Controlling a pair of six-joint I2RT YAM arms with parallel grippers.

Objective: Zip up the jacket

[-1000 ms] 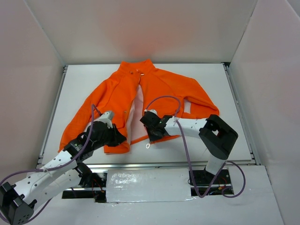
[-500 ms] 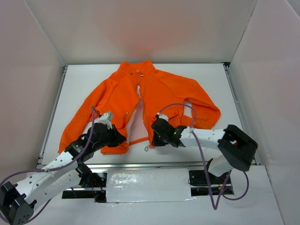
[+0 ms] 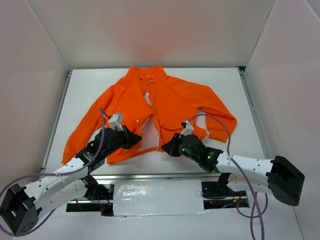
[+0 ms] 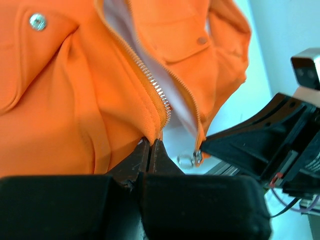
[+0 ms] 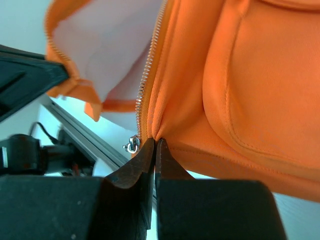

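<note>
A bright orange fleece jacket [image 3: 172,100] covers the white desk [image 3: 240,90], hem at 6 o'clock. The left end effector [image 3: 136,140] and right end effector [image 3: 166,148] each clamp a zipper edge, with the silver pull ring [image 5: 132,146] between.

1. The top view looks down from above and behind, well back. It takes in the whole bench [image 3: 235,90], the spread jacket [image 3: 175,100], the left arm [image 3: 60,177] and the right arm [image 3: 250,167].
2. The left wrist view sits very near the cloth and looks along the left pincer [image 4: 151,142] at the jacket's bottom edge. The right arm's black end shows at its right side.
3. The right wrist view is just as near, looking along the right pincer [image 5: 155,141] at the facing front edge.
4. Both wrist views share the foot of the zipper [image 4: 155,90] and its small metal ring [image 5: 132,146].
</note>
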